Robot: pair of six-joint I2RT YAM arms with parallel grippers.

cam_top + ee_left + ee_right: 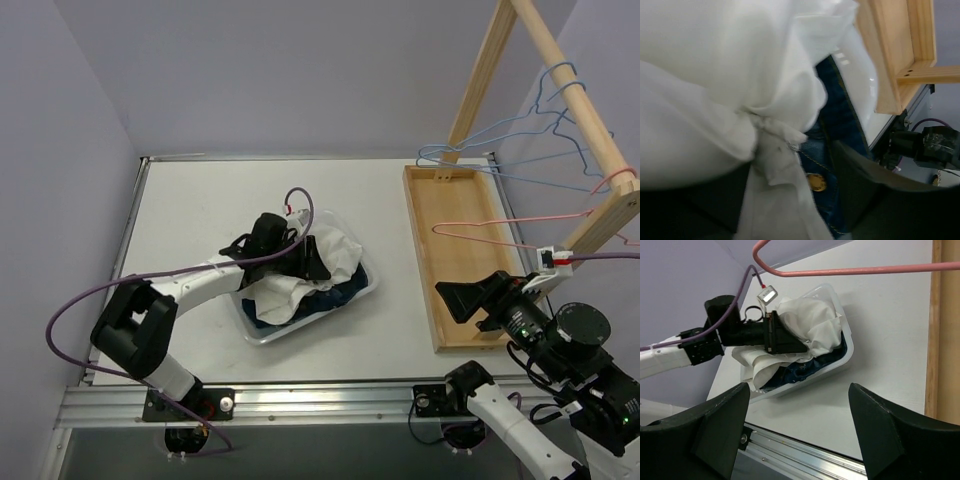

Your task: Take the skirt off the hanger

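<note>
Left of centre in the top view, down in the clear tub [250, 328] on the bench [190, 220]: left pincer [310, 262], spread wide and gripping nothing, a twisted strand of white cloth hanging loose between its 2 fingers [865, 200] in the left wrist view. Looks like the letting-go stage, judging by bare hangers and cloth lying in the tub. To finish it well: lift straight up and clear of the folds before swinging away. Keep the jaws wide to avoid snagging a hem on a fingertip. Watch for the strand dragging upward, and stop at any shifting of the tub.

Taken to be the skirt [335, 250]: white, thin, faintly sheer, crumpled in soft heaps, drawn into a small knot-like gather at the middle of the left wrist view. Lies in the tub at mid-frame, on top of dark blue denim [840, 115] with gold stitching and 1 brass button [815, 181]. Cannot rule out the denim as the skirt instead. Either way, both off any hanger.

Further right: a long wooden tray [425, 260], then the pink hanger [500, 222], bare, hooked on the wooden rack [590, 120] at upper right. Lower right: right pincer [465, 300], fully agape and empty, hovering by the tray's lower end, well apart from the tub.
</note>
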